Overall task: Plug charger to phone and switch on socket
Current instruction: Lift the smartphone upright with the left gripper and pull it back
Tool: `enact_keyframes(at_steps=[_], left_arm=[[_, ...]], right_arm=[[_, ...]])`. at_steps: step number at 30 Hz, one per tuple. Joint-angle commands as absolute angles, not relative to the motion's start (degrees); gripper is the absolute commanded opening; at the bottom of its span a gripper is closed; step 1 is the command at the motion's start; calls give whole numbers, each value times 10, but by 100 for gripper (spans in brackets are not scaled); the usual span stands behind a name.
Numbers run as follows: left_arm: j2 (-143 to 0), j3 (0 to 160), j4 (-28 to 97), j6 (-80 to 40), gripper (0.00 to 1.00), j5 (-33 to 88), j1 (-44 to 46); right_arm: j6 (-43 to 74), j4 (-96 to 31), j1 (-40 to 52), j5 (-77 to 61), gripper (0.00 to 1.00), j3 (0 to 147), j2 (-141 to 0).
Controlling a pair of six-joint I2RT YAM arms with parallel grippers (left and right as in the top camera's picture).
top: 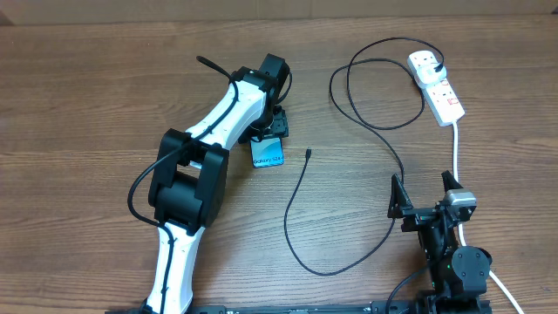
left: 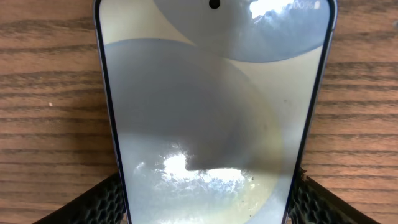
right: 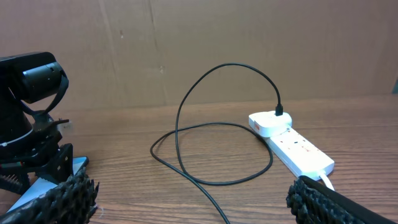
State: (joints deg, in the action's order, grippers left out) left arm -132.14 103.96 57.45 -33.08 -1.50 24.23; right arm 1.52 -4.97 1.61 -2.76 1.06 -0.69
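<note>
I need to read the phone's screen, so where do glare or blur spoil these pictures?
Left wrist view: bright glare patches on the phone, no text legible. Overhead view: even light, soft shadows, the phone's lettering tiny. Right wrist view: the socket sharp, the right end effector's fingers somewhat soft at the bottom corners.

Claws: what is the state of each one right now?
Left claw: around the phone; grip cannot be told.
Right claw: open, holding nothing.
</note>
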Motion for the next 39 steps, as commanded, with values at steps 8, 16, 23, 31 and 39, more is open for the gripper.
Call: enact_keyframes(at_steps=[8,16,23,31,39], left_arm=[[-1356,1057,602,-336,73,34,239],[-1356,1134,662,-336,73,79,234],[-1356,1177,695,-332,72,167,217],[-1356,1178,698,-325,72,330,184],[-1356,1178,683,-319,73,611,131]], right_arm=[[18,-46,19,-31,100,4,-2],[18,-46,19,-31,100,4,-2],[17,-46,19,-31,100,4,-2],[18,-46,19,-31,100,4,-2],[18,-46,19,-31,100,4,-2]])
